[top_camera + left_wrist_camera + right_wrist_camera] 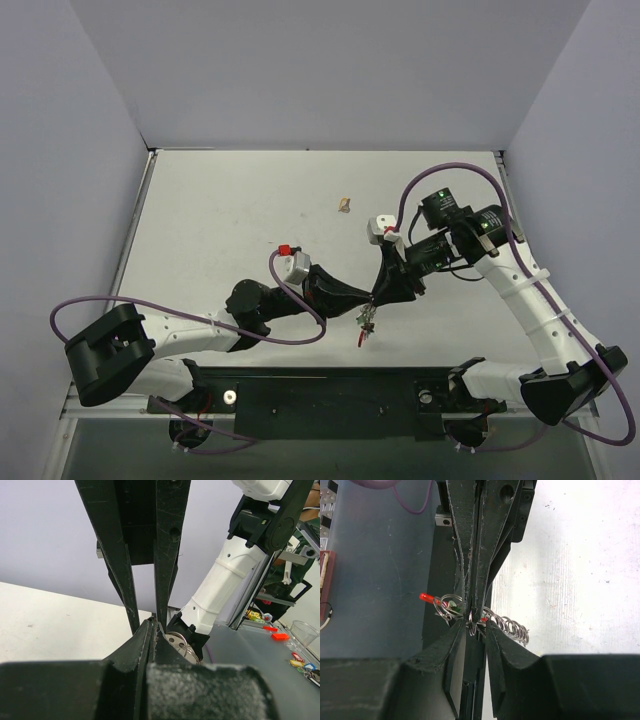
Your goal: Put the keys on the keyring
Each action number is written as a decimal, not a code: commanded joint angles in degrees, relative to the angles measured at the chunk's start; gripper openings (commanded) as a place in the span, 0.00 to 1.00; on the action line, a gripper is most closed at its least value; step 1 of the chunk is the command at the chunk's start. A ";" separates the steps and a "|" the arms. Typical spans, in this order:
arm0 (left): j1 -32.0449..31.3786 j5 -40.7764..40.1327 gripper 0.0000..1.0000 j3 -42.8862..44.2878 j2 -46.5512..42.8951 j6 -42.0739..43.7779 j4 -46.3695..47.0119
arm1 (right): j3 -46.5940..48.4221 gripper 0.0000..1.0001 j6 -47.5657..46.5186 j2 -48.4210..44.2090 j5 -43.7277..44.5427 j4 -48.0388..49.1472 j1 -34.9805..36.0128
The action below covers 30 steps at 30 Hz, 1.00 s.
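You have left gripper (152,625) pinched shut on keyring (471,616). Your right gripper (476,627) sits barely parted astride it, grip unclear. The keys (449,605) hang bunched beside the tips. Keep ring steady, feed slowly.

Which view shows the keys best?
The right wrist view: the keys show close up, with separate pieces distinct. The top view shows the keys only as a tiny speck. In the left wrist view the left claw hides them.

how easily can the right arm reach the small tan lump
Probably not yet: nothing blocks the small tan lump, but the right gripper is astride the tiny silver-grey metal keys.
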 commanded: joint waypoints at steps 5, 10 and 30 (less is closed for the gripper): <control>-0.15 -1.07 0.00 1.13 -1.08 -0.67 11.45 | 0.03 0.14 0.20 -1.44 -2.02 0.05 0.44; -0.15 -1.60 0.00 1.13 -1.08 -0.67 11.53 | -0.06 0.00 -0.07 -1.61 -2.03 0.05 0.44; -0.68 -12.05 0.49 -0.10 -6.43 -0.59 4.78 | 0.73 0.00 4.24 -1.09 -1.67 -0.03 -3.77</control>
